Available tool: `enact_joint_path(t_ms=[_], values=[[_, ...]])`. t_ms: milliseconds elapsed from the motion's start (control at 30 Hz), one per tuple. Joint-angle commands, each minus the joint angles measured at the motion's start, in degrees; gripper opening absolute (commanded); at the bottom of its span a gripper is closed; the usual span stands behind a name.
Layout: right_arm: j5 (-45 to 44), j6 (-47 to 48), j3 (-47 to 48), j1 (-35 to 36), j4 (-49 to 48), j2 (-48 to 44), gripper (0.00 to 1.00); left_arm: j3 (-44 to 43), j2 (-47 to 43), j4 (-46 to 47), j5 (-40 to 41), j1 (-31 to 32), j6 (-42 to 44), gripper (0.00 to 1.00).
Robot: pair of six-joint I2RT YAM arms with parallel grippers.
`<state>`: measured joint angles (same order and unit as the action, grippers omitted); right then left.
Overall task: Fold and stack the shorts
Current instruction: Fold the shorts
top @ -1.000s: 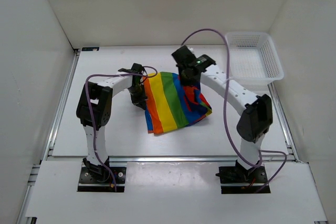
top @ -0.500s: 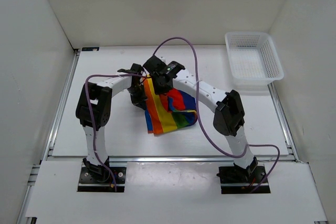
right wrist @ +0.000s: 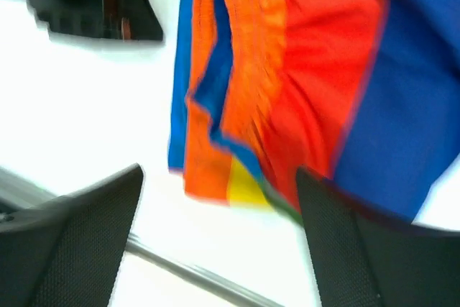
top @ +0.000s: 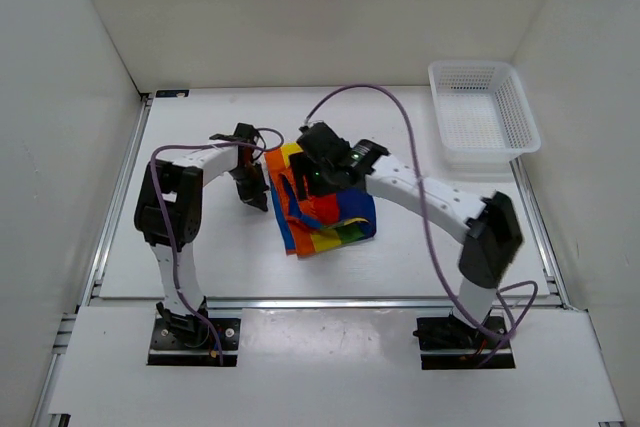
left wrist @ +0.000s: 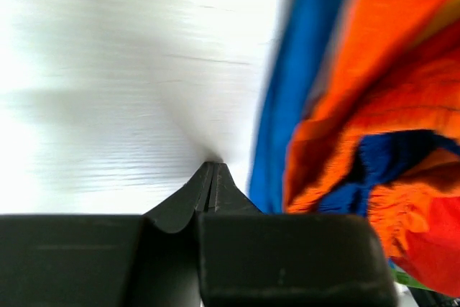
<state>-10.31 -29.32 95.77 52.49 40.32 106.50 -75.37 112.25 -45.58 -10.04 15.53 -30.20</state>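
The right hand [right wrist: 219, 199], spread wide apart, hid part of the soft, crumpled rainbow shorts [top: 335, 227]. The left hand [left wrist: 212, 177] was pressed together on nothing beside their blurred blue edge.

The black two-finger left gripper [left wrist: 213, 177] sat pinched shut, empty; the black right gripper [right wrist: 219, 172] gaped wide, angled downward.

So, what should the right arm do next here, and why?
Probably close the right gripper and lower it onto the shorts. Its jaws stand open over the cloth with nothing between them, and the shorts lie doubled over on the table, so this fold looks laid down. The left gripper is shut beside the blue edge, holding no cloth.
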Motion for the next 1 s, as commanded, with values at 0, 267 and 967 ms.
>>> enact_joint_path(t_ms=[0, 267, 967], values=[[-4.1, 1.1, -6.0, 0.1, -5.2, -12.0, 0.71, 0.7, -4.7, -1.4, 2.9, -2.1, 2.0, 0.1], [-6.1, -3.1, -14.5, -5.6, -0.1, -14.5, 0.01, -6.6, -12.1, -5.5, 0.8, 2.0, 2.0, 0.1], [1.3, -3.6, -18.2, -7.7, -11.3, 3.6, 0.01, -26.0, 9.7, -10.7, 3.1, 5.5, 2.8, 0.1]])
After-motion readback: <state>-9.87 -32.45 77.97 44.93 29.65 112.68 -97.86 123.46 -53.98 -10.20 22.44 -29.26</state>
